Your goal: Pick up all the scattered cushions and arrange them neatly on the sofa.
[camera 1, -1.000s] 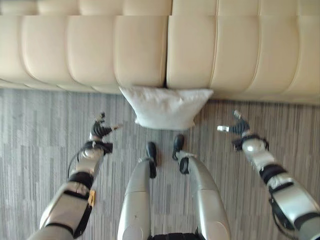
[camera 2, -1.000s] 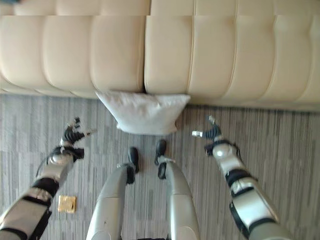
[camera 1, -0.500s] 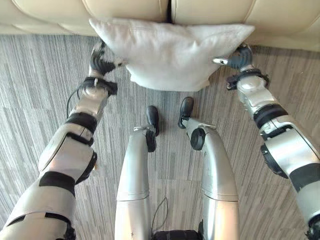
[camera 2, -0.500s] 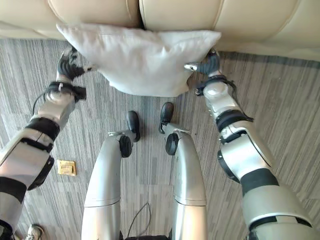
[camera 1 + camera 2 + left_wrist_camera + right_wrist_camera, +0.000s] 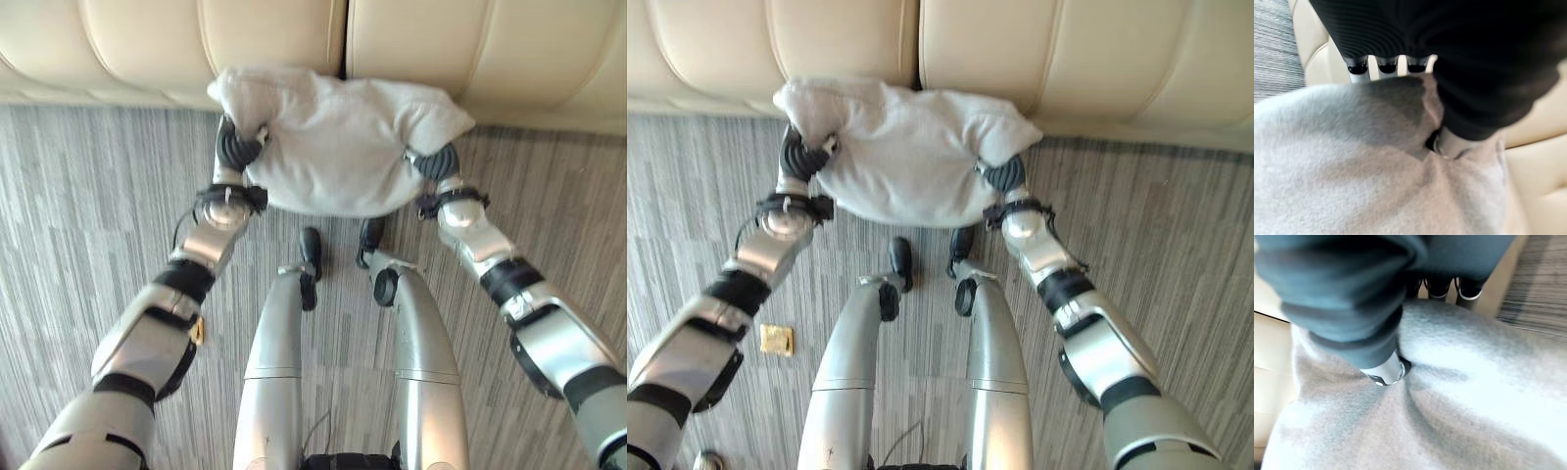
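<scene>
**Both hands pinch the cushion by the sofa**

The left hand (image 5: 236, 149) grips one end of the white cushion (image 5: 338, 147). In the left wrist view its thumb (image 5: 1445, 142) presses a dent into the cloth while its fingers (image 5: 1379, 65) curl over the far edge, so it is pinching the cushion. The right hand (image 5: 437, 163) does the same at the other end. In the right wrist view its thumb (image 5: 1383, 372) pushes into the soft cloth and its fingers (image 5: 1468, 288) hook over the edge.

The cushion hangs between the two hands and looks bunched and saggy in the middle. Its top edge sits right against the front of the cream sofa (image 5: 147, 49), near the seam where two sofa pads meet. Below the cushion is the grey striped floor (image 5: 78, 215). A small yellow scrap (image 5: 776, 339) lies on the floor, well away from the sofa.

The step in hand seems to be the pick-up: the cushion is gripped but is not yet on the seat. The next move likely calls for lifting both hands together, keeping the cushion level, and carrying it up and over the sofa's front edge. If one hand goes faster, the cushion may twist or slip.
</scene>
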Tool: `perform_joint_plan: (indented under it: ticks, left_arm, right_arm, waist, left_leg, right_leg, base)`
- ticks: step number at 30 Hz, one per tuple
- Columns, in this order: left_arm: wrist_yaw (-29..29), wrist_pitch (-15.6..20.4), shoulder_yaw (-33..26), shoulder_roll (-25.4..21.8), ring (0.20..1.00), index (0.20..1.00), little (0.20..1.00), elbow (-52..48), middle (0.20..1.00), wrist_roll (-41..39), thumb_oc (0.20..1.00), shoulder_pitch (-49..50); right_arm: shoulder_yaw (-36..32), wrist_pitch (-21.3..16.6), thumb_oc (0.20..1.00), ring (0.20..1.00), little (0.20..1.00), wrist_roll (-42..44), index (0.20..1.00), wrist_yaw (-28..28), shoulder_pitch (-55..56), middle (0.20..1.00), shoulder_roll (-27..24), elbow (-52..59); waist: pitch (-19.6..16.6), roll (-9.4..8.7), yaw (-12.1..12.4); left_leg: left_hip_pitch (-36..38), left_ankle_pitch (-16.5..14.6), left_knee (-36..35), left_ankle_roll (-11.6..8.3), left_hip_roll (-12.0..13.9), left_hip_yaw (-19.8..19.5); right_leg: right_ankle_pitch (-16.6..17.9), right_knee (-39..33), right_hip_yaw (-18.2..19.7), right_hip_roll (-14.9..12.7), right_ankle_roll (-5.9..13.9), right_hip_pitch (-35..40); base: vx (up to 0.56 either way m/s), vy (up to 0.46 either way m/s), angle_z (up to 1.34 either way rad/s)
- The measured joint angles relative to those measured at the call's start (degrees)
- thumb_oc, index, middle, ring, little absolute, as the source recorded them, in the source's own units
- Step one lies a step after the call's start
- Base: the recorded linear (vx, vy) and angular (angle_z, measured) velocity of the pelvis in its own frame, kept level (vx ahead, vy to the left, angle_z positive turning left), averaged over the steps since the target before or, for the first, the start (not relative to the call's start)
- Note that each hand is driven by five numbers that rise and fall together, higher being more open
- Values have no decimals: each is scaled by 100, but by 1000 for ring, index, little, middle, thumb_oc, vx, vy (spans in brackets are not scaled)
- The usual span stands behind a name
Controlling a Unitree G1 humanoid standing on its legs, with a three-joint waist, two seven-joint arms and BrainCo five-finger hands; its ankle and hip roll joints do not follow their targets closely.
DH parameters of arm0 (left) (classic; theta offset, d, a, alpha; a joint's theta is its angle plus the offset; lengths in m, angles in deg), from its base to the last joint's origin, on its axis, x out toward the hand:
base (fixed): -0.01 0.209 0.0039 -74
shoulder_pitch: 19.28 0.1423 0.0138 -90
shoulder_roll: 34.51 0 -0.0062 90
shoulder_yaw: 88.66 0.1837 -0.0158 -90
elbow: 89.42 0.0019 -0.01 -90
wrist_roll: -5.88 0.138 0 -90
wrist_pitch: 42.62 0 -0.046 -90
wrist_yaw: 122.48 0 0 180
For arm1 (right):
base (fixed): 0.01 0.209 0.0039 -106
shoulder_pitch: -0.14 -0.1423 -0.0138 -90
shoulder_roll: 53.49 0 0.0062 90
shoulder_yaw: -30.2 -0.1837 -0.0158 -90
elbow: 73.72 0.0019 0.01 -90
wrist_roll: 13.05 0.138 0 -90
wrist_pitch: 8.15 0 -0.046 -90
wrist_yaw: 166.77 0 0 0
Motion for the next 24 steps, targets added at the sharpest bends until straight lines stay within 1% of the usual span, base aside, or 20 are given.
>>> perform_joint_plan:
  ticks: [2,3,4,5,8,10,11,12,13,14,16,17,18,19,21,23,24]
  left_arm:
    - [-12,55,-126,89,200,200,200,-169,200,109,200,309]
    - [-19,52,-405,171,200,200,200,-590,200,201,200,721]
    - [-31,105,-401,219,200,200,200,-593,200,220,200,833]
    - [-36,103,-408,251,200,200,200,-596,200,221,200,917]
    - [-26,95,-578,409,200,200,200,-1197,200,223,200,1560]
    - [-22,182,-571,432,200,200,200,-1518,200,229,200,2048]
    - [40,153,-660,378,200,200,200,-1884,200,225,200,2402]
    - [129,175,-813,339,200,200,200,-2519,200,220,200,3061]
    - [245,261,-791,268,200,200,200,-2717,200,221,200,3466]
    - [285,260,-799,230,200,200,200,-2808,200,218,200,3535]
    - [351,261,-799,137,200,200,200,-3102,200,172,200,3700]
    - [405,261,-798,97,200,200,200,-3235,200,167,200,3812]
    - [458,262,-788,94,200,200,200,-3295,200,166,200,3879]
    - [493,263,-787,90,200,200,200,-3305,200,164,200,3899]
    - [515,262,-783,69,200,200,200,-3305,200,156,200,3909]
    - [532,262,-776,77,200,200,200,-3304,200,153,200,3907]
    - [536,262,-774,82,200,200,200,-3301,200,153,200,3891]
  right_arm:
    - [-79,-23,200,200,200,-178,200,5,319,200,5,316]
    - [-360,-1,200,200,200,-378,200,23,694,200,56,894]
    - [-420,-90,200,200,200,-480,200,29,809,200,58,983]
    - [-456,-90,200,200,200,-571,200,28,887,200,80,1021]
    - [-683,-88,200,200,200,-652,200,90,1558,200,117,1690]
    - [-708,-127,200,200,200,-688,200,140,2088,200,154,2073]
    - [-782,-105,200,200,200,-693,200,267,2388,200,159,2398]
    - [-792,-102,200,200,200,-702,200,422,2994,200,70,3011]
    - [-809,-147,200,200,200,-795,200,589,3493,200,-49,3380]
    - [-862,-149,200,200,200,-794,200,663,3584,200,-103,3481]
    - [-967,-149,200,200,200,-794,200,779,3761,200,-255,3772]
    - [-1029,-149,200,200,200,-793,200,848,3861,200,-340,3899]
    - [-1099,-149,200,200,200,-794,200,888,3966,200,-379,3997]
    - [-1127,-149,200,200,200,-793,200,910,4012,200,-398,4060]
    - [-1159,-151,200,200,200,-793,200,953,4016,200,-401,4081]
    - [-1170,-154,200,200,200,-789,200,953,4034,200,-392,4079]
    - [-1189,-171,200,200,200,-789,200,952,4049,200,-377,4078]
  waist:
    - [-54,2,-24]
    - [-52,-1,-89]
    - [-51,0,-102]
    - [-51,0,-112]
    - [-45,-9,-178]
    - [-39,-47,-216]
    - [-36,-61,-271]
    - [-36,-92,-338]
    - [-308,-89,-352]
    - [-448,-110,-360]
    - [-480,-132,-377]
    - [-564,-119,-390]
    - [-724,-99,-394]
    - [-833,-92,-393]
    - [-908,-92,-400]
    - [-1070,-83,-410]
    - [-1088,-90,-424]
  left_leg:
    - [315,12,-150,16,-10,3]
    - [633,58,-370,32,-44,16]
    - [882,93,-533,33,-56,33]
    - [1089,94,-619,34,-60,46]
    - [1881,185,-1135,45,-116,63]
    - [2695,285,-1606,27,-180,75]
    - [3242,270,-1921,15,-187,79]
    - [4030,373,-2348,-10,-176,98]
    - [4613,395,-2714,-39,-168,71]
    - [4753,425,-2896,-49,-154,78]
    - [5283,569,-3326,-81,-149,97]
    - [5510,623,-3532,-103,-143,99]
    - [5615,647,-3661,-122,-129,100]
    - [5718,666,-3759,-150,-115,100]
    - [6002,693,-3907,-191,-78,95]
    - [6015,704,-3895,-210,-55,30]
    - [6011,737,-3865,-264,-55,-4]
  right_leg:
    - [53,-149,15,30,53,314]
    - [106,-355,59,61,111,625]
    - [179,-499,56,66,85,862]
    - [180,-570,57,65,87,1058]
    - [223,-992,52,75,157,1815]
    - [249,-1364,66,79,203,2543]
    - [107,-1554,56,99,360,3050]
    - [162,-1909,46,178,363,3800]
    - [216,-2234,52,256,304,4343]
    - [178,-2368,48,287,367,4465]
    - [322,-2729,54,371,310,4964]
    - [361,-2883,52,407,287,5160]
    - [380,-3001,52,444,289,5262]
    - [407,-3127,48,478,274,5382]
    - [428,-3333,44,544,272,5704]
    - [430,-3456,-28,572,268,5818]
    - [443,-3518,-84,568,249,5876]
  base:
    - [35,-23,-5]
    - [-26,-30,-9]
    - [-13,-41,-9]
    - [17,-34,-6]
    - [96,-33,1]
    - [238,-64,-2]
    - [286,-85,-8]
    - [305,-103,-13]
    - [268,-87,-13]
    - [283,-95,-10]
    - [184,-91,-8]
    - [161,-110,-6]
    - [156,-102,-4]
    - [132,-122,-3]
    - [91,-148,1]
    - [76,-145,17]
    - [59,-104,28]
